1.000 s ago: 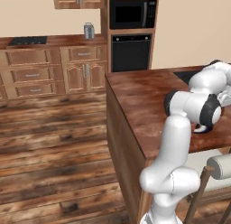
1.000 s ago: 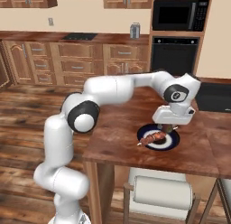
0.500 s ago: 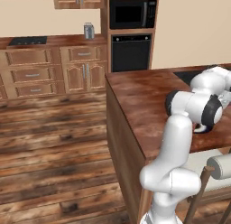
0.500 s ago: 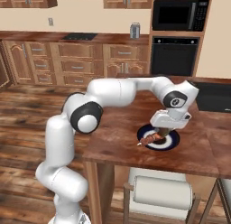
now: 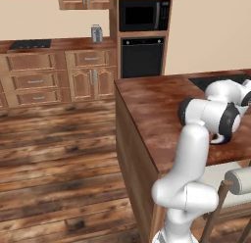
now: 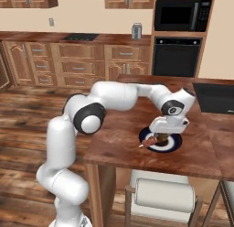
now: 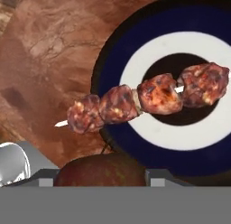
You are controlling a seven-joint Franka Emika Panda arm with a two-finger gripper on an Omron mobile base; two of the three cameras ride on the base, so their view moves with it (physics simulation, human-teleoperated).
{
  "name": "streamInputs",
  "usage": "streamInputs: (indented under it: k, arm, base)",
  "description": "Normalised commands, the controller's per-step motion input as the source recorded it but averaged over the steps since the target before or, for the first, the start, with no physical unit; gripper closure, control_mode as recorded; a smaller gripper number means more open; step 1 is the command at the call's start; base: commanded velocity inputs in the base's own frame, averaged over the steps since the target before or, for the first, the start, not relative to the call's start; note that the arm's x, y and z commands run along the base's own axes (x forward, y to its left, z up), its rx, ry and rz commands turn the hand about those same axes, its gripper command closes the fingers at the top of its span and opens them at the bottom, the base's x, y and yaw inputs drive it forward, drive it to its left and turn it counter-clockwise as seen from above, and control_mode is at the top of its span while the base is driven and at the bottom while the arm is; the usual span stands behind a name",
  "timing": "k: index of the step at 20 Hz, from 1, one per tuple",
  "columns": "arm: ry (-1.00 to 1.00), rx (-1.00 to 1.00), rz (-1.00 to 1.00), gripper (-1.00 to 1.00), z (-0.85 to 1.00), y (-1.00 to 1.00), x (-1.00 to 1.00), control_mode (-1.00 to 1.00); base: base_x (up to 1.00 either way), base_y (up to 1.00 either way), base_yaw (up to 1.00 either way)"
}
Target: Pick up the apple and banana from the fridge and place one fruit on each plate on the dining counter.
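— So, what's different on the dining counter (image 6: 119,134) from a second ago?

— Nothing on the counter itself. The arm (image 6: 114,95) has moved: its hand has dropped lower and now sits just over the plate (image 6: 173,147), which lies close to the counter's near edge, on the side away from the black sink (image 6: 215,97).

— And that plate isn't bare?

— No, a meat skewer (image 6: 147,143) lies across it, with its pointed end sticking out past the rim toward the counter's near edge. I'd say that makes the set-down awkward, because the fruit has to go beside the meat or on top of it.

— Where's the apple?

— In the gripper (image 6: 161,138). From the right base view I can't really make the fruit out under the hand. The hand view settles it: the apple (image 7: 101,171) sits at the bottom, pinched between the two finger tips, above the plate's near rim (image 7: 108,60) and just short of the skewer (image 7: 149,94).

— So the placing step is close?

— That's my reading. The lowering looks like the last of the approach, and letting go hasn't happened yet.

— Does the left base view add anything?

— It shows the long reddish counter top (image 5: 152,105) and its corner, but the arm's own elbow (image 5: 211,114) stands in front of the spot where the hand works.
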Motion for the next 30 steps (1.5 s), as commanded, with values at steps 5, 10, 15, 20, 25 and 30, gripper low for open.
streamInputs:
  k: [5,10,15,20,25,30]
  arm:
    - [0.0,0.0,0.0,1.0,-0.39,-0.09,0.29,-1.0]
    - [0.0,0.0,0.0,1.0,-0.28,-0.13,0.36,-1.0]
    - [0.0,0.0,0.0,1.0,-0.18,-0.21,0.43,-1.0]
    - [-0.03,0.0,0.0,1.0,-0.26,-0.22,0.1,-1.0]
    - [-0.1,0.0,-0.03,-1.0,-0.35,-0.05,-0.1,-1.0]
    - [-0.09,0.0,-0.04,-1.0,-0.24,0.0,-0.02,-1.0]
  base:
    - [0.0,0.0,0.0]
    - [0.0,0.0,0.0]
    - [0.0,0.0,0.0]
    - [0.0,0.0,0.0]
    - [0.0,0.0,0.0]
    - [0.0,0.0,0.0]
